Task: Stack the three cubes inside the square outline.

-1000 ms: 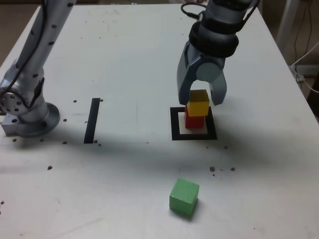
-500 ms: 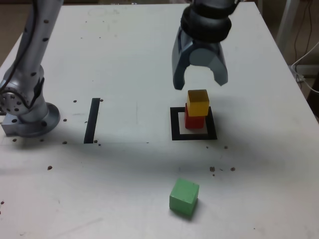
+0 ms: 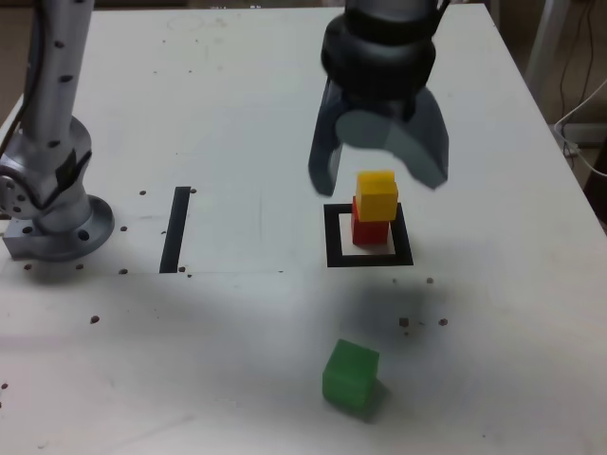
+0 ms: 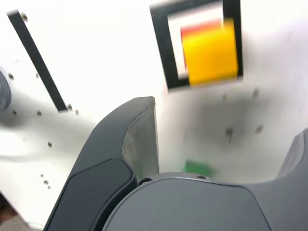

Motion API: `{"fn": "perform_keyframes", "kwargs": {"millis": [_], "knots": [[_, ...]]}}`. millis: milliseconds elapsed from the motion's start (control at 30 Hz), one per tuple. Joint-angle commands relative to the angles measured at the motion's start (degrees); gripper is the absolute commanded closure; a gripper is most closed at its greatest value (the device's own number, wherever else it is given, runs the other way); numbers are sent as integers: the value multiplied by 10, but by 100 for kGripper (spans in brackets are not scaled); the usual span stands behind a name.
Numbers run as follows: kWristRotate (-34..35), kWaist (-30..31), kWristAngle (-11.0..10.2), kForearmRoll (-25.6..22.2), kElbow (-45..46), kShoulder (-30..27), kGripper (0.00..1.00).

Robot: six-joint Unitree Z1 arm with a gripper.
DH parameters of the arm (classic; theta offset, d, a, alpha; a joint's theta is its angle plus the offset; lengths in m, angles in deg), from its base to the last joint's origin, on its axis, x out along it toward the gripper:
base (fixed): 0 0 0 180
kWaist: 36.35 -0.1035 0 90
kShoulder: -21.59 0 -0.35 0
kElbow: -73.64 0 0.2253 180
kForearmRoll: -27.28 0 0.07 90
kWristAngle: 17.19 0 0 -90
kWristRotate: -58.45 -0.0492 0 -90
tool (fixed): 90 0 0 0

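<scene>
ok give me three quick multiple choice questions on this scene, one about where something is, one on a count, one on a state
1. Where is the green cube?
A. on top of the yellow cube
B. alone on the table, outside the square outline
C. between the gripper's jaws

2. How many cubes are stacked in the square outline?
A. one
B. two
C. three

3. What is the gripper doing?
A. open, holding nothing
B. shut on the yellow cube
C. shut on the red cube

Answers:
1. B, it sits by itself on the table, nearer the camera than the outline in the exterior view.
2. B, the yellow cube rests on the red cube.
3. A, its jaws are spread wide above the stack with nothing between them.
</scene>
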Motion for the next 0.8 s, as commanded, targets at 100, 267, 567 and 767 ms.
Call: {"fn": "perform_keyframes", "kwargs": {"millis": [100,267,567,767], "knots": [[27,73,30,-12,-4,8,1],[50,120,57,-12,-1,18,1],[67,168,93,-10,-9,49,2],[70,184,100,-6,-15,76,2]]}}
